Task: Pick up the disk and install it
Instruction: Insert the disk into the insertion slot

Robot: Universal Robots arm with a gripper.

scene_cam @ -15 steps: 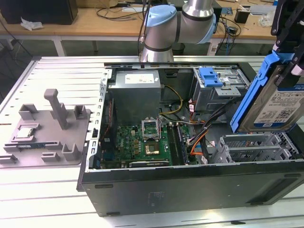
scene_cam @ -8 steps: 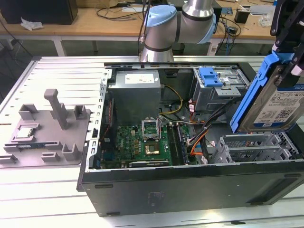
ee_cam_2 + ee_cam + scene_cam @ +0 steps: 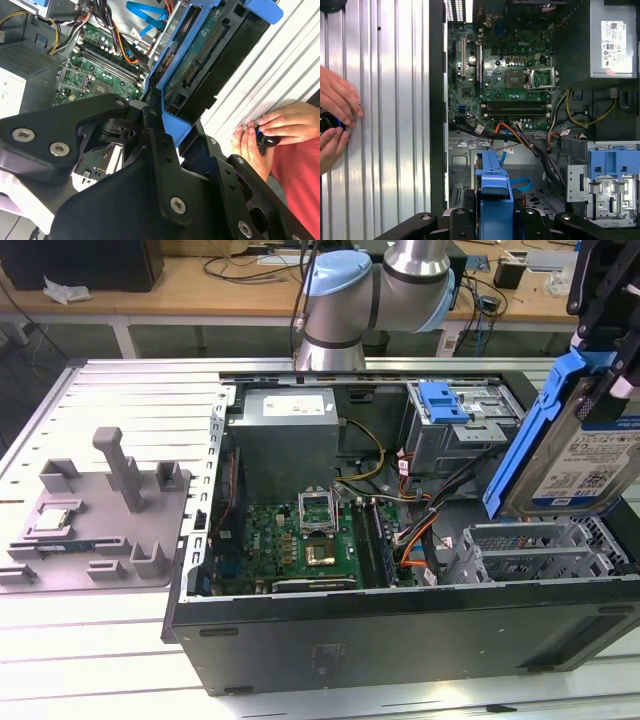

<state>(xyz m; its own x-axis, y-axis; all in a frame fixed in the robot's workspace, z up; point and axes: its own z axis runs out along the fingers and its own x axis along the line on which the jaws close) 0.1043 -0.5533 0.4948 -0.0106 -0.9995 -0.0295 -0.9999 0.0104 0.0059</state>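
The disk (image 3: 592, 465), a silver drive with a white-and-blue label, is clipped in a blue carrier frame (image 3: 528, 445). It hangs tilted at the exterior view's right, above the right end of the open computer case (image 3: 400, 625). My gripper (image 3: 603, 335) is shut on its upper end. In the second wrist view the disk (image 3: 210, 55) shows its dark underside and connector, clamped between black fingers (image 3: 155, 145). In the first wrist view the disk's blue edge (image 3: 493, 192) stands over the grey drive cage (image 3: 465, 165).
Inside the case lie the green motherboard (image 3: 300, 540), the grey power supply (image 3: 285, 430), orange and black cables (image 3: 415, 530) and a blue latch on a grey metal cage (image 3: 448, 405). A grey fixture (image 3: 100, 510) holds a small square chip (image 3: 55, 520). A person's hands (image 3: 270, 130) rest on the ribbed table.
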